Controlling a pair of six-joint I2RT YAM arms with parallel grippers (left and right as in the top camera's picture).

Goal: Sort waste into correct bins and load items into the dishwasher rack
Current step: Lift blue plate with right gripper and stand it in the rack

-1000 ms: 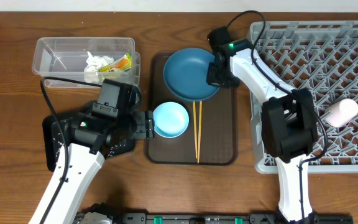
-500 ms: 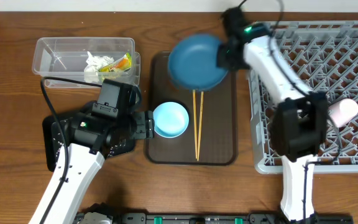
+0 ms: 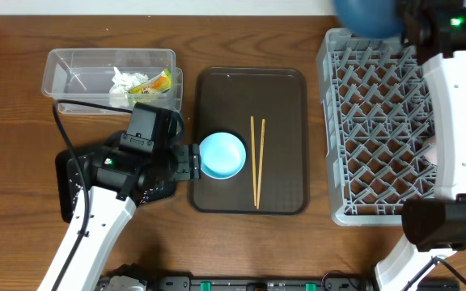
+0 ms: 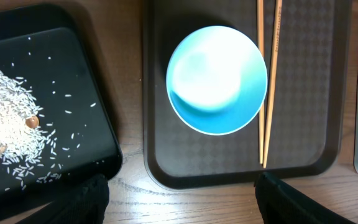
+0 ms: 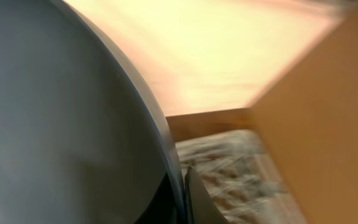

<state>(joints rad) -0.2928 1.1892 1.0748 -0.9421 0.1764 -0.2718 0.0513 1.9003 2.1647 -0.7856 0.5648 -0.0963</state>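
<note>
Up at the top edge, over the back corner of the rack (image 3: 379,121): blue plate (image 3: 364,14), blurry, lifted off the table (image 3: 23,24). Pinched at its rim by the right gripper (image 3: 404,20), closed tight on it. From the right wrist, a big grey-blue curve of plate and a dark finger (image 5: 178,196) at its edge.

Rack big, light grey, full of upright pegs. Partly hidden on its right side by the right arm (image 3: 451,105).

On the brown tray (image 3: 285,121): small bowl (image 3: 222,154), light blue inside, with two thin chopsticks (image 3: 254,162) just beside it, side by side. Left gripper (image 3: 186,162) right next to the bowl, spread wide, nothing in it.

Left of the brown tray: black tray (image 4: 98,124) with white rice (image 4: 5,102) scattered on it, mostly covered from above by the left arm (image 3: 95,210). Behind that, clear tub (image 3: 79,73) with a crumpled tissue (image 3: 122,85) and a yellow-green wrapper (image 3: 154,82) inside, touching. Print on the wrapper too small to read.
</note>
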